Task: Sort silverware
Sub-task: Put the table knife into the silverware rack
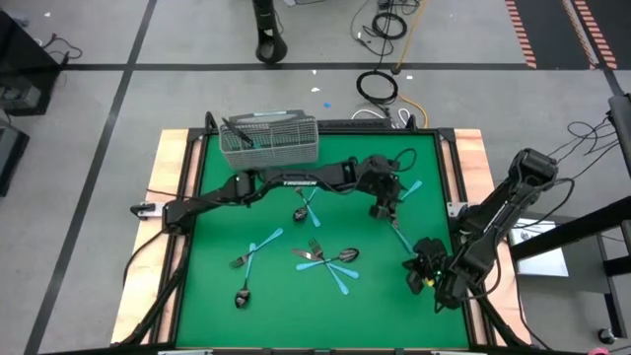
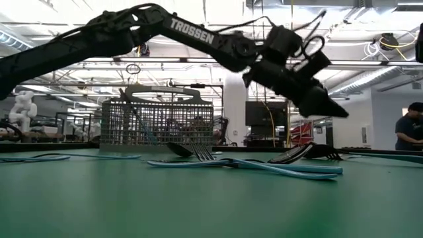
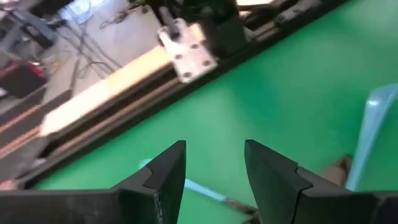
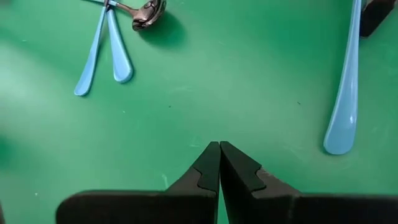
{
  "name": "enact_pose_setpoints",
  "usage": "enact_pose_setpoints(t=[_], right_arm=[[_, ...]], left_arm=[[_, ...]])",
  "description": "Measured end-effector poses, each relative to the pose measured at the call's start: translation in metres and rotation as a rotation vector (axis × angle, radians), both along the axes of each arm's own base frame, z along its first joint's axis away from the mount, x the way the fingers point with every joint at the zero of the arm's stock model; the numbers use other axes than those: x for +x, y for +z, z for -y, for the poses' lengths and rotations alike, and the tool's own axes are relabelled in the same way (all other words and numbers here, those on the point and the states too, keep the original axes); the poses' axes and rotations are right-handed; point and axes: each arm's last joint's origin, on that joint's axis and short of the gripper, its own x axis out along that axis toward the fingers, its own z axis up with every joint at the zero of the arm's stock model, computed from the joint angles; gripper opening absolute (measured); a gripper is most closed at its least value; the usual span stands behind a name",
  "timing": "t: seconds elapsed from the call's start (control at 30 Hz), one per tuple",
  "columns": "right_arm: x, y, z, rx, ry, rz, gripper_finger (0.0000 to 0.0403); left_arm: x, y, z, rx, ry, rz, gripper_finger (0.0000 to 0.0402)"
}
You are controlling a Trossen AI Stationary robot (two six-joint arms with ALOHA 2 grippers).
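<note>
Silverware lies scattered flat on the green mat: forks and spoons with light blue handles, among them a crossed cluster, two pieces to its left and two toward the right. My left gripper reaches across from the left and hangs open above the mat, slanting down. In the left wrist view a blue handle shows below its fingers and another beside them. My right gripper is shut over bare mat near the right edge, holding nothing.
A grey wire-mesh basket stands at the far edge, left of centre, with a dark piece in it. Wooden boards and black rails frame the mat. Cables lie on the floor beyond. A person stands far off at the right of the low view.
</note>
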Motion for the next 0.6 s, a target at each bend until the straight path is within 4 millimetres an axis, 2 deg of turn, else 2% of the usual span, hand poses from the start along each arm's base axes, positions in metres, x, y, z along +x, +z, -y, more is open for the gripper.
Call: enact_pose_setpoints(t=[0.13,0.2,0.3,0.43,0.5,0.6], right_arm=[[0.000,0.002,0.000,0.007,0.007,0.007,0.0000],[0.000,0.002,0.000,0.009,0.008,0.008,0.0000],[0.000,0.003,-0.001,0.007,0.025,0.010,0.0000],[0.000,0.002,-0.001,-0.005,0.052,-0.001,0.0000],[0.000,0.002,-0.002,0.003,0.057,-0.010,0.0000],[0.000,0.002,-0.002,0.007,0.058,-0.008,0.0000]], left_arm=[[0.003,-0.022,0.004,-0.149,0.056,-0.044,0.0166],[0.002,-0.025,-0.003,-0.314,0.185,-0.076,0.0166],[0.000,-0.014,-0.019,-0.522,0.344,-0.063,0.0166],[-0.005,0.006,-0.033,-0.572,0.520,-0.009,0.0166],[-0.008,0.007,-0.040,-0.607,0.606,-0.016,0.0166],[-0.012,0.003,-0.054,-0.752,0.669,-0.043,0.0166]])
